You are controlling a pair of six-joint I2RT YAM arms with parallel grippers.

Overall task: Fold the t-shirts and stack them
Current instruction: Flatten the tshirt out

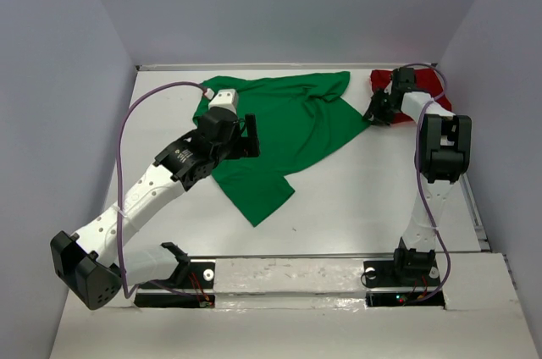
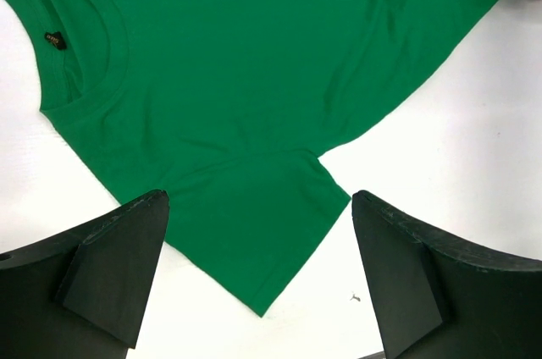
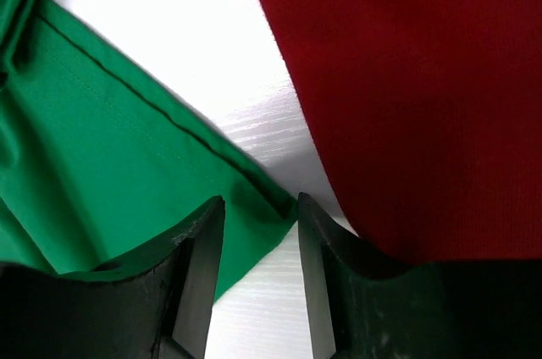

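Plainly, both shirts lie loose on the table (image 1: 356, 207). The green shirt (image 1: 288, 130) is spread across the far middle of the white top. It is mostly flat, with folds bunched along its far right edge and one corner reaching toward the near side. The red shirt (image 1: 436, 84) sits folded in the far right corner, partly hidden behind the right arm. The two shirts lie near each other, and a strip of bare table shows between them in the right wrist view.

The left gripper (image 1: 246, 139) hangs over the left part of the green shirt with its jaws wide apart, holding nothing. In the left wrist view, the sleeve (image 2: 262, 240) lies flat below and between the fingers (image 2: 118, 266). The collar (image 2: 114, 46) and a small dark label (image 2: 54, 40) show farther off.

The right gripper (image 1: 377, 112) is low at the green shirt's right edge, between the two shirts. In its wrist view the jaws stand a little apart. A hemmed corner of the green shirt (image 3: 127, 173) reaches into the gap, and the red shirt (image 3: 406, 96) lies just beside the other finger. Whether the pads touch the cloth cannot be told.

Plain pale walls (image 1: 296, 3) close in the table on three sides. A purple cable (image 1: 140, 113) loops up from the left arm.
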